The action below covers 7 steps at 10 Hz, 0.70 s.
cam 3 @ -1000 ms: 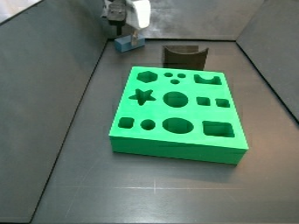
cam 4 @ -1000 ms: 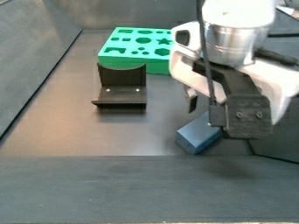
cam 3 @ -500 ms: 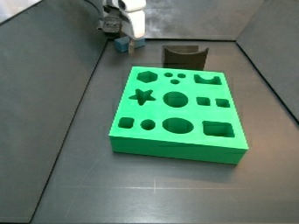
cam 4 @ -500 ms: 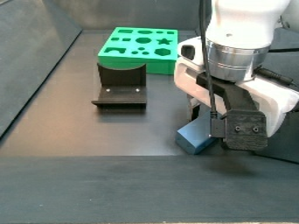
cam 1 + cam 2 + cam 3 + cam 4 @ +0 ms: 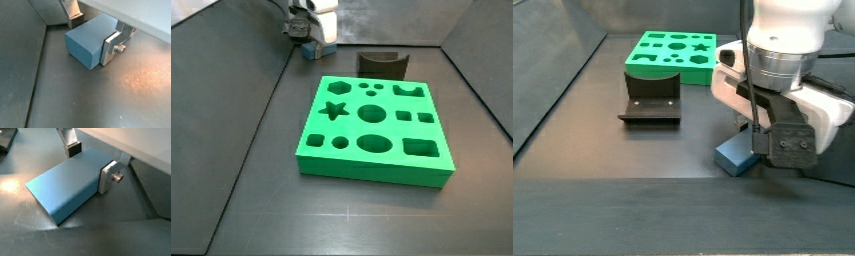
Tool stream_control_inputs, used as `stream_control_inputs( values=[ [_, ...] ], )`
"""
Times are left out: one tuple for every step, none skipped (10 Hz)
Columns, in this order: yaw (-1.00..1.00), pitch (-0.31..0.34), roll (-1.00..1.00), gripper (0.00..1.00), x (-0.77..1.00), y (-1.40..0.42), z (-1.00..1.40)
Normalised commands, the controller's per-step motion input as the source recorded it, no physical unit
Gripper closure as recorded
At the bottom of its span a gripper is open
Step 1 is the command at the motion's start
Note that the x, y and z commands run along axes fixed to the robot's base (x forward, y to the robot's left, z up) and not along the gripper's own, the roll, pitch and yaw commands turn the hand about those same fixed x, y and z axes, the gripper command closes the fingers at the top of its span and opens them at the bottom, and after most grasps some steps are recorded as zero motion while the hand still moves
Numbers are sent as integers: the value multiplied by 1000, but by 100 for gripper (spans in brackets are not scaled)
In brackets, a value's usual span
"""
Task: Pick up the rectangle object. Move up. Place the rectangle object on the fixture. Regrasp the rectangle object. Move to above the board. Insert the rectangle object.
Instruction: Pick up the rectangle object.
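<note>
Grey-blue block: the rectangle object is seen lying on the dark surface, directly between the fingers of the gripper.
Grip state: the fingers are closed onto the rectangle object, one silver plate being pressed flat against its long side and the opposite plate met at its far side in both wrist views.
Reason for the hold: the block is judged to be clamped across its narrow width so that it can be lifted without tilting; the pick-up step seems to be in hand, and the block is not shown clear of the surface.
Block material: smooth matte faces and crisp edges are shown, elongated in shape, with no markings.
Finger material: flat brushed metal plates are seen, one fastened by a round screw head.
Surface texture: dull dark metal is shown, with a soft glare patch beside the fingers.
Fixture: the fixture is seen well apart from the fingers, dark, with an upright back on a base plate.
Board: the board is seen farther from the fingers, a thick bright green slab with star, round, square and oval cut-outs.
</note>
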Motion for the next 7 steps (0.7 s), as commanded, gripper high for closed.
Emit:
stream_control_inputs(
  values=[
    [0,0,0,100,0,0,0],
    [0,0,0,100,0,0,0],
    [0,0,0,100,0,0,0],
    [0,0,0,100,0,0,0],
    [0,0,0,100,0,0,0],
    [0,0,0,100,0,0,0],
    [0,0,0,100,0,0,0]
  ],
)
